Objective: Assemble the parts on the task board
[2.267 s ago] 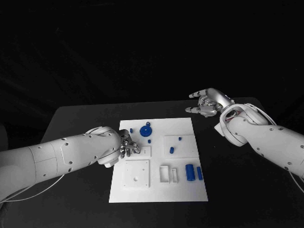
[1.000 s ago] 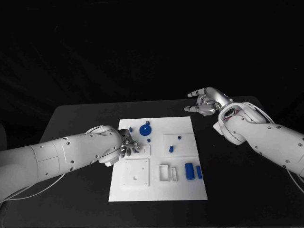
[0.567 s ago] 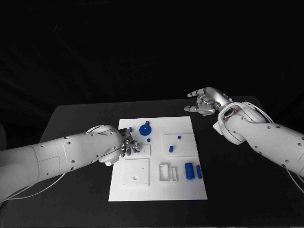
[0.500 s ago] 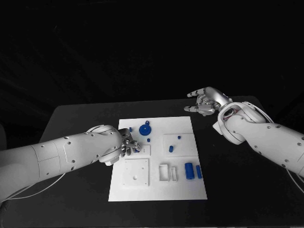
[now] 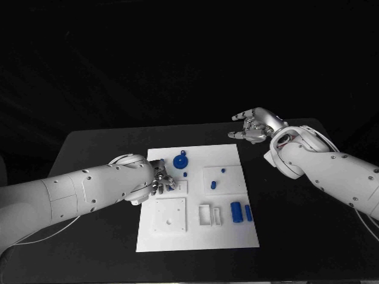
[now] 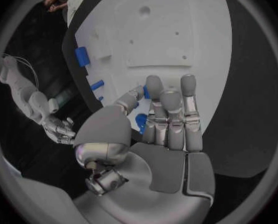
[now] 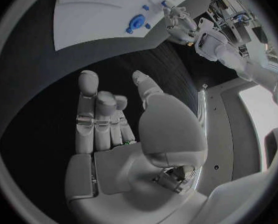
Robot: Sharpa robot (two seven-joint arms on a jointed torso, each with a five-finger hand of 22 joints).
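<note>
Two robot hands, but I see the left robot hand (image 5: 159,182) nearer, fingers nearly closed over the white board (image 5: 198,236), a small blue part (image 6: 141,123) just beyond its fingertips, while the right robot hand (image 5: 256,126) hovers empty over the counter (image 5: 96,148).

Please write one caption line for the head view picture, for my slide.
Left hand works at the task board's left edge near blue parts; right hand hangs open beyond its far right corner.

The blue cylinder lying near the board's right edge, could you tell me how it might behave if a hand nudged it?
The blue cylinder looks round and lies on its side on the flat task board, so it would probably roll sideways. It appears small and rigid, likely light. Its smooth surface may slip between fingers.
</note>
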